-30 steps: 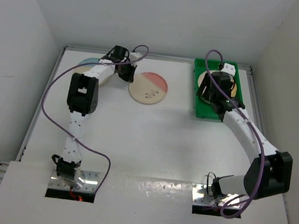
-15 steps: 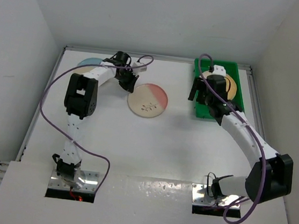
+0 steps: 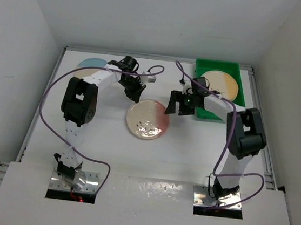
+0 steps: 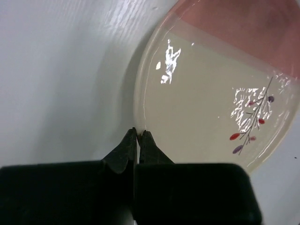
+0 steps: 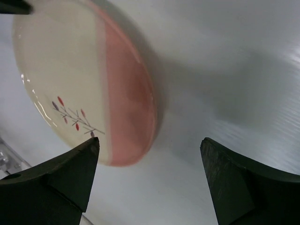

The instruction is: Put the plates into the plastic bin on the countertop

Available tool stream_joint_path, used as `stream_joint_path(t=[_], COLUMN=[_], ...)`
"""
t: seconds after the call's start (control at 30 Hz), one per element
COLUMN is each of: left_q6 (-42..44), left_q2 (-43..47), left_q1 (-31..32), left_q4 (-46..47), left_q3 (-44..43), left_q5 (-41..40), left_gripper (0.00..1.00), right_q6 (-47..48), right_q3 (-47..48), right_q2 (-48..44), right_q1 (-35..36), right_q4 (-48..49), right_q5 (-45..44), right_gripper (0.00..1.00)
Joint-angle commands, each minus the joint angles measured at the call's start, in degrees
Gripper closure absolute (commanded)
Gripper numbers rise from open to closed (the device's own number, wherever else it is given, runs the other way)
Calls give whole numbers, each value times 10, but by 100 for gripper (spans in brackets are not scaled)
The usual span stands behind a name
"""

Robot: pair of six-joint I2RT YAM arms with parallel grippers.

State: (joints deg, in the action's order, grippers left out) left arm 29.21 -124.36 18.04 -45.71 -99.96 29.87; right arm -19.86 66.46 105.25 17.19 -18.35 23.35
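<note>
One round plate (image 3: 147, 120) — glossy ceramic

The left arm (image 3: 79, 102) and the right arm (image 3: 244, 135) are white tubes with chunky black joints. A thin purple cable (image 3: 42, 105) loops along each arm. Each arm has a shiny metal foot (image 3: 75, 179). The left claw (image 4: 138, 133) has thin, pointed black fingers. The right claw (image 5: 150, 141) has fat black wedges.

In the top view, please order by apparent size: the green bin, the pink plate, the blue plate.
1. green bin, clearly largest.
2. pink plate looks larger than blue plate, but this is unsure: the left arm covers part of the blue one.
</note>
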Motion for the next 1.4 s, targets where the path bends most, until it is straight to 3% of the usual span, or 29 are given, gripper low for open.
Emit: stream_joint_path(t=[0.0,0.2,0.33,0.37,0.47,0.63,0.7,0.73,0.83,1.0,1.13,1.37], left_q6=[32,15,-2,-2,-2,-27,-57,-66,-111,-226,-267,-255], left_q2=[66,71,64,59,54,54,54,54,59,79,79,90], left_q1=[16,16,21,21,21,-3,-29,-40,-91,-192,-257,-310], left_q4=[-11,-11,5,5,5,5,5,5,18,91,102,102], left_q3=[9,15,15,15,9,-20,-50,-61,-96,-85,-74,-36], left_q5=[35,46,39,39,39,21,1,-6,-27,-103,-133,-140], left_gripper=[100,100,100,100,100,100,84,69,61,60,60,59], right_q6=[-20,-54,-105,-112,-138,-174,-199,-227,-305,-444,-468,-498], right_q3=[25,16,-10,-16,-52,-60,-48,-40,-35,-62,-81,-123], right_q2=[35,107,131,128,102,56,35,10,-28,-66,-85,-88], right_q1=[6,4,6,6,1,-28,-48,-51,-103,-205,-266,-331], right_q4=[50,105,164,181,236,256,257,273,354,479,449,442], right_q5=[82,152,216,229,233,249,250,252,238,137,-10,-124], right_gripper=[14,19,56,72,100,100,100,100,100,100,100,100])
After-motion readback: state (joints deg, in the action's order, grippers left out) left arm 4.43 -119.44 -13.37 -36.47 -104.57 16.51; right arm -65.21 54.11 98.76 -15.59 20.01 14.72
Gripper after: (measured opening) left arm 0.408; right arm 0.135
